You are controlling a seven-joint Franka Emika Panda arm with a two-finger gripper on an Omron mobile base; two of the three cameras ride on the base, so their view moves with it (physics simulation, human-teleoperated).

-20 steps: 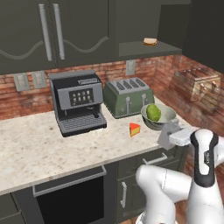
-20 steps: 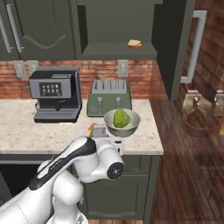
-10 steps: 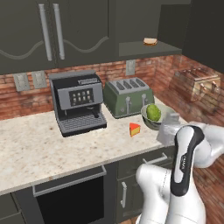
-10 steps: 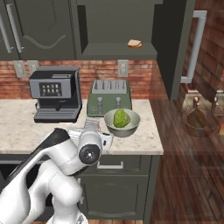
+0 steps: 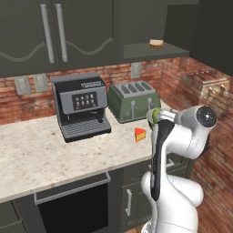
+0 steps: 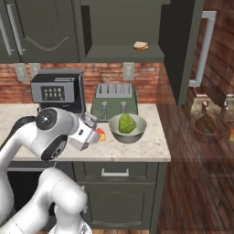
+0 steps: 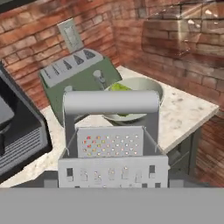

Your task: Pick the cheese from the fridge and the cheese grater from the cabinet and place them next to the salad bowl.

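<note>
- One cheese grater (image 7: 113, 148) sits close before the hand camera, handle up; the gripper (image 6: 93, 132) appears clenched on it, jaws spread wide around its body, fingertips hidden.
- Just beyond, the salad bowl (image 7: 151, 89) rests on the counter (image 7: 183, 111), the cheese (image 5: 140, 134) already beside it.
- Behind stands the green toaster (image 7: 74, 76).
- Delivery step is in hand, I judge; next, lower the grater onto bare counter by the bowl, then release.

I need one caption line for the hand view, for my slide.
Hand view: the cheese grater fills the foreground, with the salad bowl and green toaster behind it on the counter.
</note>
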